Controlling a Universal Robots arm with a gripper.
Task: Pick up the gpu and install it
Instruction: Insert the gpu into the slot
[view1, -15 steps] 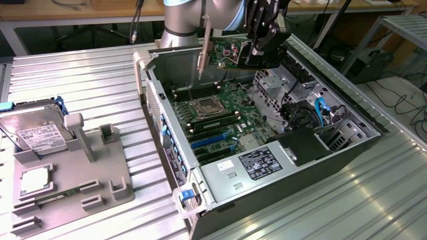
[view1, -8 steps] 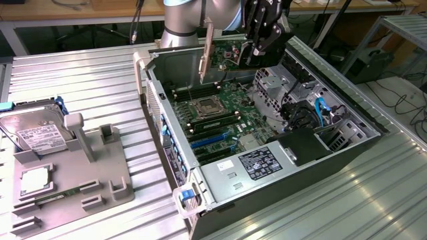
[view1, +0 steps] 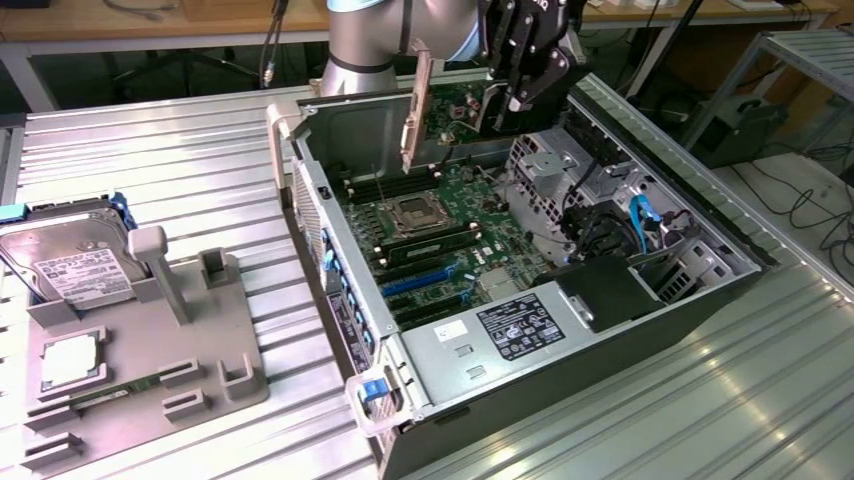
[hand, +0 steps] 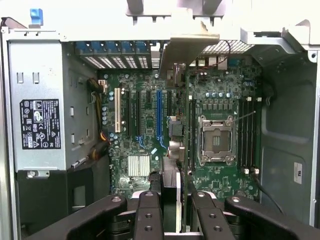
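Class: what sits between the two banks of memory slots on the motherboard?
The CPU socket, with memory slots on either side; the wrist view shows it most plainly.

I can read no word or number here. The black sticker (view1: 525, 331) on the power supply (view1: 461, 357), between four and five o'clock in the exterior view, carries white print too small to read. So does the white label (view1: 83, 275) on the hard drive (view1: 54, 232), at nine o'clock.
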